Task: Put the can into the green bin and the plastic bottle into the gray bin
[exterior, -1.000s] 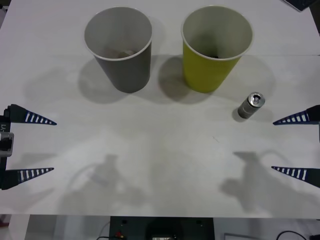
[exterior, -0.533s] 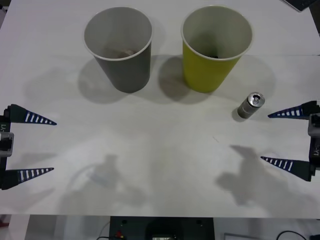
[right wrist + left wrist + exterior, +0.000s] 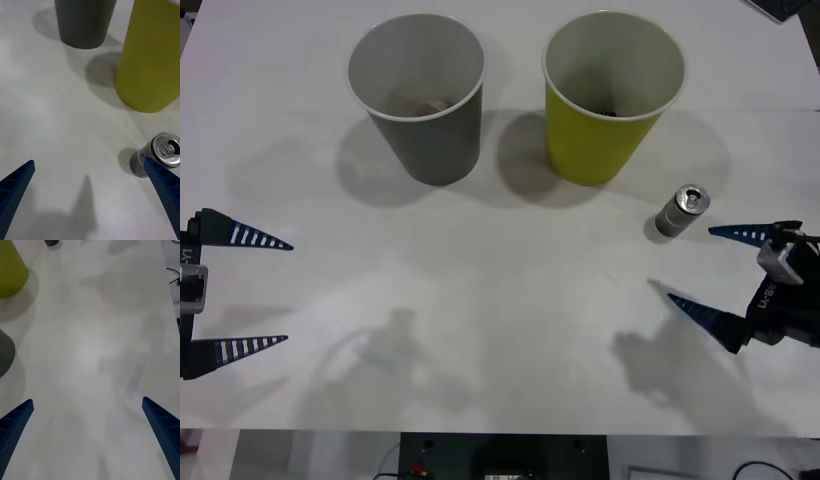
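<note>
Right wrist view, right tool [image 3: 88, 176] spread open, one fingertip seemingly touching upright can [image 3: 165, 150], front view shows gap.

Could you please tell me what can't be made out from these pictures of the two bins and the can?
- Gray bin contents: front view, a dim shape in shadow at the bottom, unidentifiable.
- Green bin bottom: front view, dark shadow.
- Can side: right wrist view, partly covered by the right claw finger.

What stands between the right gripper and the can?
Nothing visible. The open right gripper sits just beside the upright can, with bare table between them; the green bin stands behind the can.
</note>
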Robot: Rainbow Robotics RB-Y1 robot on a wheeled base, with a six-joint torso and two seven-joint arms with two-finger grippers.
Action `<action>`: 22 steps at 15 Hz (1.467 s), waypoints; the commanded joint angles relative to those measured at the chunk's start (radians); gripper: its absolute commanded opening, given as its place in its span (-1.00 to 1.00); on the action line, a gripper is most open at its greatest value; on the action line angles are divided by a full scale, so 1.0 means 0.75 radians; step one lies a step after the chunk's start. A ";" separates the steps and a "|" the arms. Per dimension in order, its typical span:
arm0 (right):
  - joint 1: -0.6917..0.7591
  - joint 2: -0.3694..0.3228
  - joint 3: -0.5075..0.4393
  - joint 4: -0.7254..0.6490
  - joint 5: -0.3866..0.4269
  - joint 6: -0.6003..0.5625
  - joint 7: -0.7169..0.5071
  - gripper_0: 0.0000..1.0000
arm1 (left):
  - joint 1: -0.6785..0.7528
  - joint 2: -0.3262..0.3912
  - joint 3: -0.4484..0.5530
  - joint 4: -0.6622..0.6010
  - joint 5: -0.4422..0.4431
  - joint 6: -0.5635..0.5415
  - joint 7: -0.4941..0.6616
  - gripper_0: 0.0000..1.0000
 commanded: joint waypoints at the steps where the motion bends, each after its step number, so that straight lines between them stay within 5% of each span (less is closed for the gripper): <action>1: 0.002 -0.073 0.165 -0.065 -0.060 0.340 -0.006 1.00 | 0.000 0.000 0.000 0.000 0.000 0.000 0.000 1.00; 7: -0.067 -0.118 0.441 -0.114 -0.038 0.776 -0.270 1.00 | 0.000 0.000 0.000 0.000 0.000 0.000 0.000 1.00; 12: -0.331 -0.111 0.860 -0.072 0.108 1.171 -0.646 1.00 | 0.000 0.000 0.000 0.000 0.000 0.000 0.000 1.00; 18: -0.701 0.048 1.335 0.239 0.327 1.473 -1.010 1.00 | 0.000 0.000 0.000 0.000 0.000 0.000 0.000 1.00; 22: -0.844 0.165 1.511 0.430 0.376 1.608 -1.166 1.00 | 0.000 0.000 0.000 0.000 0.000 0.000 0.000 1.00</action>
